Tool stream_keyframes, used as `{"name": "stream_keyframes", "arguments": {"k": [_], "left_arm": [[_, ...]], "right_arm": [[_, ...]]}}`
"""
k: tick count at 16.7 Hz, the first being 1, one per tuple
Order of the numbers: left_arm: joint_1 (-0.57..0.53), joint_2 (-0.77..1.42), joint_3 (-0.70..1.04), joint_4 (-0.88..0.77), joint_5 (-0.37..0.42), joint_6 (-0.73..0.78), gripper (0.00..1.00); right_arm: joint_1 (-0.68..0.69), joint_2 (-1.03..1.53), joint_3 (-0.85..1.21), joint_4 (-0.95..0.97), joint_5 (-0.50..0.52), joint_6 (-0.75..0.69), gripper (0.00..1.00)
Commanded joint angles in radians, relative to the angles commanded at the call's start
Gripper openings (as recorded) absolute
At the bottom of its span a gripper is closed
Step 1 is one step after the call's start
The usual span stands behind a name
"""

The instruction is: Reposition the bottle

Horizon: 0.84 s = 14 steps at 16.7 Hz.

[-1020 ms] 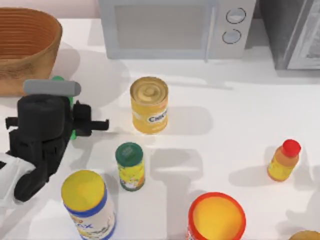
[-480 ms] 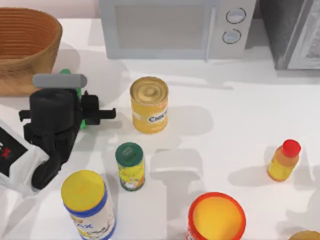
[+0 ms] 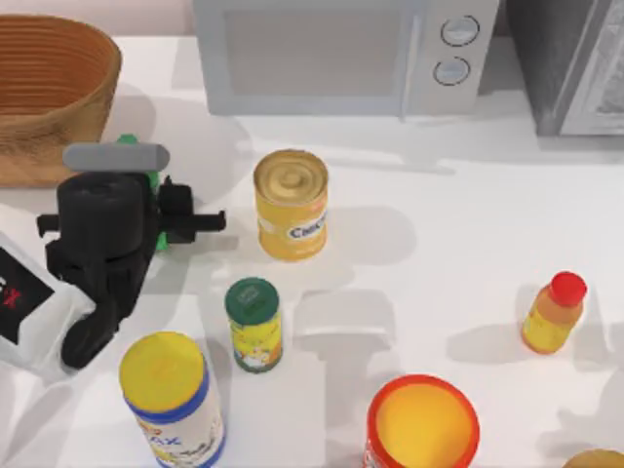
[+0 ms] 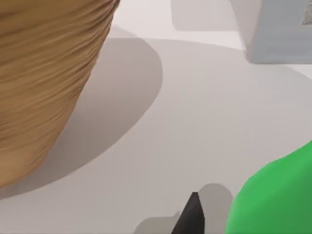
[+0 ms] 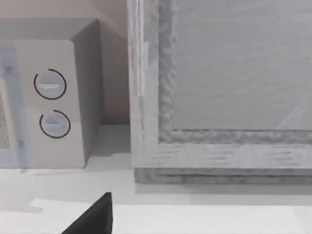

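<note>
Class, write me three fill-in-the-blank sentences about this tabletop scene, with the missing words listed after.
1. The left gripper is at the green bottle, beside the woven ____.
2. The small orange bottle has a ____ cap.
3. The yellow can stands in front of the ____.

Missing words: basket; red; microwave

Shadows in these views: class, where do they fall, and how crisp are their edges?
Top view: the yellow can and orange bottle each cast pale, soft-edged shadows on the table. Left wrist view: the basket throws a broad grey shadow with a clean curved edge, beside the green bottle.
</note>
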Motion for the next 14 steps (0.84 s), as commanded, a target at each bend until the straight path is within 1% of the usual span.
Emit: {"name": "stream_keyframes", "arguments": {"k": [8,9,14], "left_arm": [[0.0,0.0,0.0,0.0,0.0,0.0,0.98],[0.0,0.0,0.0,0.0,0.0,0.0,1.0],[0.0,0.0,0.0,0.0,0.0,0.0,1.0]], "right_arm": [[0.0,0.0,0.0,0.0,0.0,0.0,1.0],[0.0,0.0,0.0,0.0,0.0,0.0,1.0],[0.0,0.0,0.0,0.0,0.0,0.0,1.0]]}}
